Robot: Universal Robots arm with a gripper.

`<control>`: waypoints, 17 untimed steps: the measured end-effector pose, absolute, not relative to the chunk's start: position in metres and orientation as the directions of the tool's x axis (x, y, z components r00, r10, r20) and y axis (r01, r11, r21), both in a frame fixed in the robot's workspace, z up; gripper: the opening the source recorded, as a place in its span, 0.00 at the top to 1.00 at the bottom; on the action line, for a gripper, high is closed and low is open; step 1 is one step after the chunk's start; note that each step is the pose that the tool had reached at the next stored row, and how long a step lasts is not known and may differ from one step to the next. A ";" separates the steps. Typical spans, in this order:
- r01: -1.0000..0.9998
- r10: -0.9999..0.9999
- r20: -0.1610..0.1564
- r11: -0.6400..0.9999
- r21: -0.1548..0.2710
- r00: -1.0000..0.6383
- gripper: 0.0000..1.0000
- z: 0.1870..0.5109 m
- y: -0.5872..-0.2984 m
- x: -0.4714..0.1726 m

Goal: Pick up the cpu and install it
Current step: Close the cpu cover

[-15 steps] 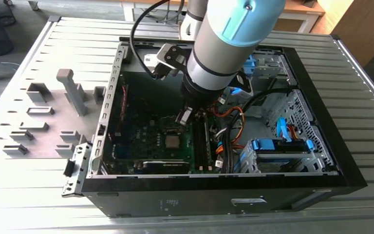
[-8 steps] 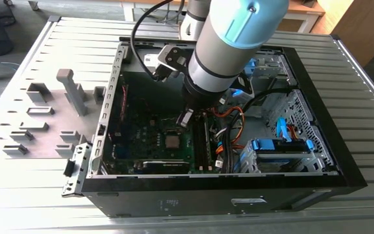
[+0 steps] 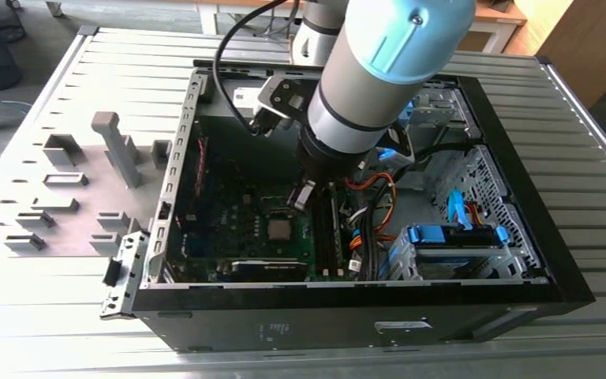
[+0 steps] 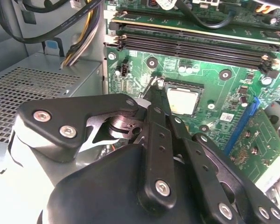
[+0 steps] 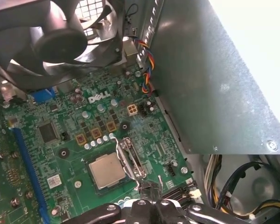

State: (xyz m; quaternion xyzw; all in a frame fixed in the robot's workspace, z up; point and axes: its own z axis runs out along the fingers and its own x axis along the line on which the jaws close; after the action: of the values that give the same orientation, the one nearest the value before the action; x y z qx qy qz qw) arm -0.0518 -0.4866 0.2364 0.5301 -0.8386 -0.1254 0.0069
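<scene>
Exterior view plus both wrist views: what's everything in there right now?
case: one, black, open, on the table.
motherboard: one, green, inside the case.
cpu: one, silvery, seated on the motherboard.
power supply: one, grey, beside the motherboard.
fan: one, dark, at the motherboard's edge.
holder blocks: several, grey, exterior view's left.
table: one, grey slatted, under the case.
arm: one, grey and blue, reaching into the case.
gripper: one, black, close beside the cpu.

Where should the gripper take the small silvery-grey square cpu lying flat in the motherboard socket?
Probably by two opposite side edges of the small silvery-grey square cpu, from straight above: it lies flat and face up on the green motherboard, so only its rim offers purchase. Avoid the edge beside the silver metal socket frame.
</scene>
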 end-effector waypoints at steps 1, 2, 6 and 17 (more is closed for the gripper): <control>-0.887 -0.891 -0.121 0.406 0.218 -0.437 0.89 0.236 -0.487 -0.052; -0.888 -0.892 -0.120 0.405 0.219 -0.437 0.89 0.236 -0.488 -0.051; -0.888 -0.893 -0.117 0.403 0.221 -0.435 0.89 0.236 -0.490 -0.050; -0.888 -0.895 -0.111 0.402 0.224 -0.433 0.89 0.236 -0.489 -0.048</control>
State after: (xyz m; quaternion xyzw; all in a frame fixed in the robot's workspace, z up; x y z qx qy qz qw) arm -0.0476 -0.4892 0.2364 0.5325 -0.8370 -0.1253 0.0132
